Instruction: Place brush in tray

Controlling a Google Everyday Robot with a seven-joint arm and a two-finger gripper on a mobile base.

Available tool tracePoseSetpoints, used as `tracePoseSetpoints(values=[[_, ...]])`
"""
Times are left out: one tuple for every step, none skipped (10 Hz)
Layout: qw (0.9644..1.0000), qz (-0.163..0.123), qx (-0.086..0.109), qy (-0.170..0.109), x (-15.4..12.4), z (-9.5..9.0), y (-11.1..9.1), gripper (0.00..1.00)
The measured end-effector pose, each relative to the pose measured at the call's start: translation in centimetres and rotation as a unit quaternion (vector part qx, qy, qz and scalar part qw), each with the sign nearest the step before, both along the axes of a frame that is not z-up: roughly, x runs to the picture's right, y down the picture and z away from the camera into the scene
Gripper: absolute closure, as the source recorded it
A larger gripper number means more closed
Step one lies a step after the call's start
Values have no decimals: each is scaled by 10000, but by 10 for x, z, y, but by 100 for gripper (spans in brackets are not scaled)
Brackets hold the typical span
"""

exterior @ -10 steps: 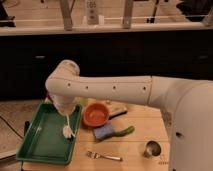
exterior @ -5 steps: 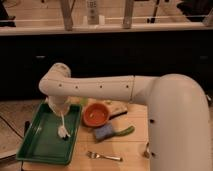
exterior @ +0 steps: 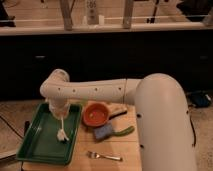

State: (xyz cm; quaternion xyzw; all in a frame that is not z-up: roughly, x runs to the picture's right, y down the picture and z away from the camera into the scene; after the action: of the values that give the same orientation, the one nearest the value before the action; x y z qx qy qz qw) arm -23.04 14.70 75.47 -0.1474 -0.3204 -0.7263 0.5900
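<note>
Hanging low over the middle of the green tray (exterior: pixel 36 149), our gripper (exterior: pixel 59 113) grips the brush (exterior: pixel 61 125) by the top of its white handle. The brush stands nearly upright with its bristle head down at the tray's floor; we cannot tell whether it touches. Just right of the tray sits an orange bowl (exterior: pixel 96 114), a blue pad (exterior: pixel 104 132) in front of it, and a fork (exterior: pixel 105 156) near the table's (exterior: pixel 100 146) front edge.

The wooden table (exterior: pixel 125 148) carries the tray (exterior: pixel 42 144) at 9 o'clock, an orange bowl (exterior: pixel 96 114) at 12, a blue pad (exterior: pixel 105 132) at centre and a fork (exterior: pixel 105 156) at 6. The gripper (exterior: pixel 60 112) hangs above the tray's far end.
</note>
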Motion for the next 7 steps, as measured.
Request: tracePoseSetpoints(values=[[10000,9,-37,33,-1,3,0,91],[10000,17,-74,56,-4,5,0,82],[9999,1,-106,106,-4,7,0,73],[9998,-5,-131,166,-4,8,0,60],[9997,-10,-138,209,-3,9,-2,51],[9996,-31,-146,242,-2,9,-2,41],[9995,-52,-149,257,-3,9,-1,31]])
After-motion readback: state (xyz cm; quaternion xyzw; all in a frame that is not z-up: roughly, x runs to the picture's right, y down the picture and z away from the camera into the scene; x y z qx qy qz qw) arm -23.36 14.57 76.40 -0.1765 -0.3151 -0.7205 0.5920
